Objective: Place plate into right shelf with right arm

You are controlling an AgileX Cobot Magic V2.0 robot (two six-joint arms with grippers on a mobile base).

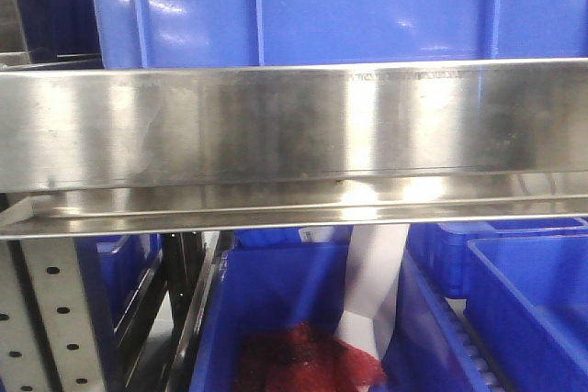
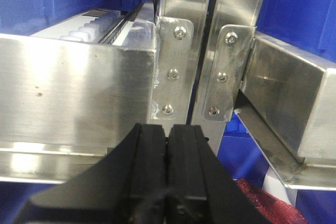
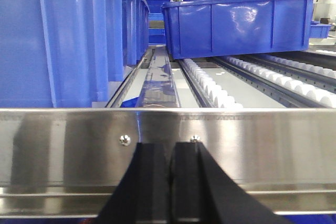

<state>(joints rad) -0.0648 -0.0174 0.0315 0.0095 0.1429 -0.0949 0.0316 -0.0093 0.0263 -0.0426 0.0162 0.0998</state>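
No plate shows in any view. My left gripper [image 2: 167,127] is shut and empty, its black fingers pressed together in front of the steel shelf uprights [image 2: 181,51]. My right gripper [image 3: 171,144] is shut and empty, facing the steel front rail [image 3: 262,140] of a shelf with roller tracks [image 3: 220,90]. Neither gripper shows in the front view, which is filled by a steel shelf beam [image 1: 294,135].
A blue bin [image 1: 312,6] sits on the shelf above the beam; more blue bins [image 1: 514,291] lie below, one holding something red [image 1: 308,360] and a white sheet [image 1: 377,282]. In the right wrist view a tall blue bin [image 3: 68,35] stands left and another [image 3: 241,24] farther back.
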